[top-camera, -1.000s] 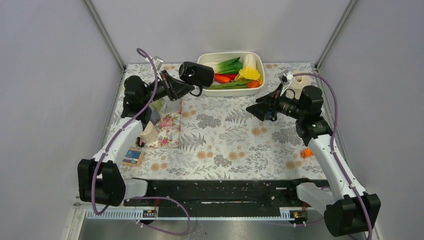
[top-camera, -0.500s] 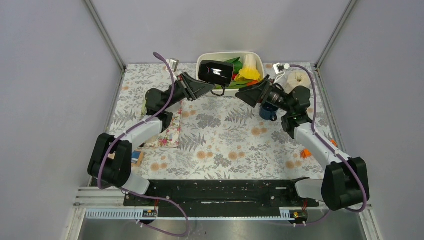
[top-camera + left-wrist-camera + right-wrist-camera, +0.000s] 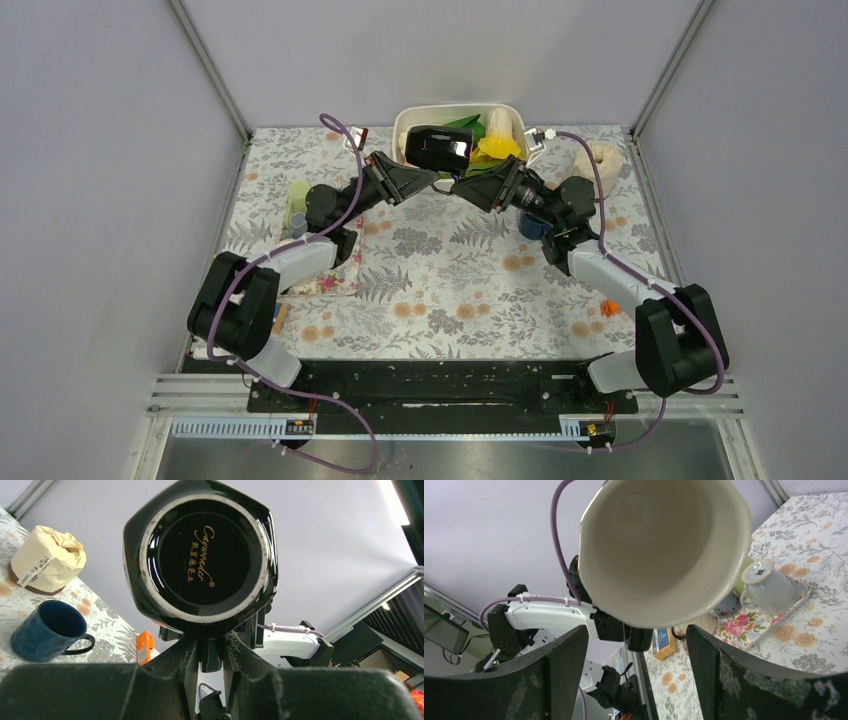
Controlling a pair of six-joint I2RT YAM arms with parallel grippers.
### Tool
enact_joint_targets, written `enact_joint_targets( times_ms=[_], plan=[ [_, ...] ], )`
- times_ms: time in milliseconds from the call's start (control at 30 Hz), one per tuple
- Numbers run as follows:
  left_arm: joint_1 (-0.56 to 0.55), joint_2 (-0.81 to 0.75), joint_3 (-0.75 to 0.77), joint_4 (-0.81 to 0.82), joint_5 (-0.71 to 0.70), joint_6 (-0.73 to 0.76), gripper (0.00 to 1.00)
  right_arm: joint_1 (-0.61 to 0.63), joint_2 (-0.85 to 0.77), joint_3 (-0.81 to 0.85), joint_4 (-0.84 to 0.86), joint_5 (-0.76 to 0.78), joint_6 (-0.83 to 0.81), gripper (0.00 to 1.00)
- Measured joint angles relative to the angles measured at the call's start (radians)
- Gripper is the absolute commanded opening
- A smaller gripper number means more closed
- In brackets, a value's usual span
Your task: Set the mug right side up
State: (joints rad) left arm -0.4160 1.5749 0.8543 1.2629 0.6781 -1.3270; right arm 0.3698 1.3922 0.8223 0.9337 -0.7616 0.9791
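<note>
A desk (image 3: 450, 300) covered in a leaf-and-flower cloth is seen, with a white tub (image 3: 400, 128) of vegetables (image 3: 488, 140) set at the middle of its far edge. A flower-printed tray (image 3: 345, 262) is laid towards the left edge, and a pale cup (image 3: 771, 590) is seen tipped over on it, its base turned upward. The black mug (image 3: 437, 148) is held in the air on its side, above the desk and in front of the tub; its base with gold lettering is turned towards the left wrist camera and its cream inside towards the right one. The left hand (image 3: 210, 655) is clamped on the mug from below, on what appears to be its handle. The right hand (image 3: 636, 640) is held just beside the mug's mouth with its fingers (image 3: 559, 680) spread wide apart; whether the rim is touched cannot be told. A brown paper parcel (image 3: 47, 557) is placed by the far right corner, and a dark blue mug (image 3: 47, 630) stands upright near it, apart from it. A small orange piece (image 3: 611, 307) lies close to the right edge.
</note>
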Motion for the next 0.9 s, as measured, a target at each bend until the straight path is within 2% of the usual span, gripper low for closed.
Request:
enact_joint_targets(
  times_ms=[500, 733, 833, 900],
  plan=[
    [-0.052, 0.001, -0.014, 0.048, -0.022, -0.005, 0.00, 0.010, 0.010, -0.019, 0.069, 0.047, 0.108, 0.55],
    [-0.063, 0.005, -0.019, 0.054, -0.045, 0.006, 0.00, 0.010, 0.010, -0.023, 0.073, 0.055, 0.136, 0.50],
    [-0.068, 0.005, -0.026, 0.059, -0.053, 0.013, 0.00, 0.010, 0.010, -0.024, 0.072, 0.062, 0.145, 0.45],
    [-0.072, 0.005, -0.028, 0.063, -0.058, 0.018, 0.00, 0.010, 0.010, -0.025, 0.072, 0.063, 0.150, 0.37]
  ],
)
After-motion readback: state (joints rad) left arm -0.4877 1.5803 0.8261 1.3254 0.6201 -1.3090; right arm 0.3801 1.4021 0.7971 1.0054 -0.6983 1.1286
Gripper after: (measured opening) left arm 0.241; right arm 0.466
